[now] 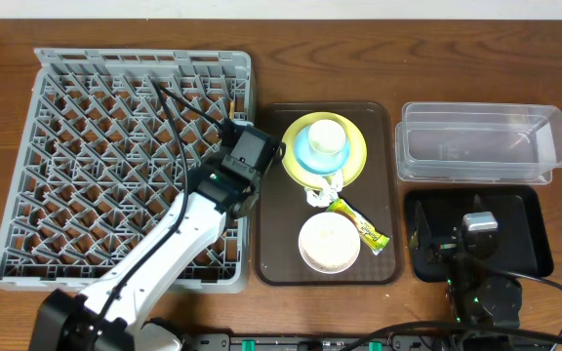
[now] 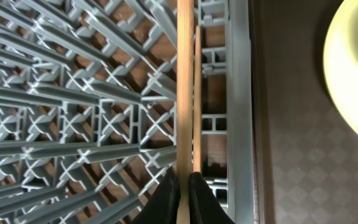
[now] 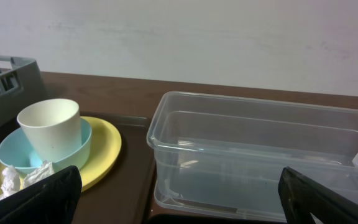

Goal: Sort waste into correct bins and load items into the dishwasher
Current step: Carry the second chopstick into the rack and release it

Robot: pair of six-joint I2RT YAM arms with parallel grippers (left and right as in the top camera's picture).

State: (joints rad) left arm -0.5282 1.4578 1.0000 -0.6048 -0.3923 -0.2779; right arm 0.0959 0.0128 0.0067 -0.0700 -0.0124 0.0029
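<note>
Barely begun, I judge: the left gripper [image 2: 184,182] clamps the chopsticks [image 2: 185,93] over the dish rack's [image 1: 144,56] right edge; the right gripper [image 3: 179,175] hangs empty, fingers apart; plate [image 1: 356,161], cup [image 1: 327,136], wrapper [image 1: 365,230] and tissue [image 1: 320,193] sit unsorted on the brown tray [image 1: 276,224].

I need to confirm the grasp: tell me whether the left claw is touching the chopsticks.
Touching. The left wrist view shows the left claw pinched onto the chopsticks, pressing the wood from both sides with no gap.

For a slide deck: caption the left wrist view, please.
Left gripper pinches wooden chopsticks above the edge of the grey dish rack, yellow-green plate nearby.
</note>
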